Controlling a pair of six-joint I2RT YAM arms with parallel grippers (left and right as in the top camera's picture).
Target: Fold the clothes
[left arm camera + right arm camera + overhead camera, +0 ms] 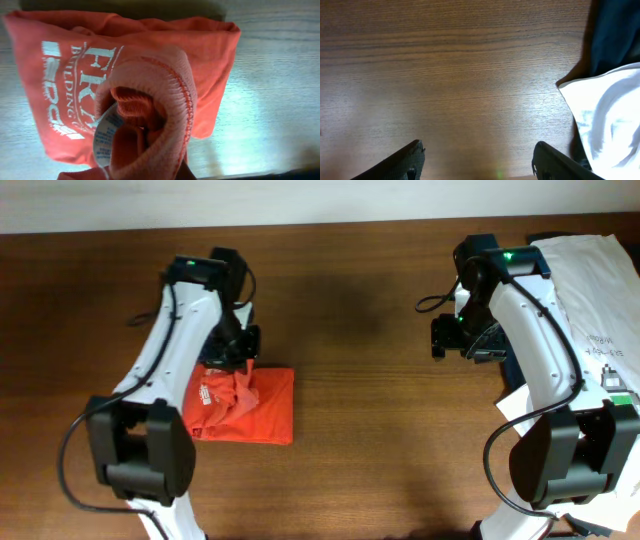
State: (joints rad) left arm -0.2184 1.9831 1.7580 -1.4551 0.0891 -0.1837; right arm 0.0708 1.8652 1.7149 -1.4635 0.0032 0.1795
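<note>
Red-orange T-shirt (145,85) bunches up in left claw (240,364).

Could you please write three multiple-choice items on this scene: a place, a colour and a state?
1. Where does the red-orange T-shirt lie? A) under the left end effector B) at the table's right edge C) on the white shirt
2. What colour is its lettering? A) black B) white C) green
3. How is the right end effector? A) shut on cloth B) open and empty C) out of view
1 A: the overhead view shows it there. 2 B: white print in the left wrist view. 3 B: fingers apart, nothing between.
</note>
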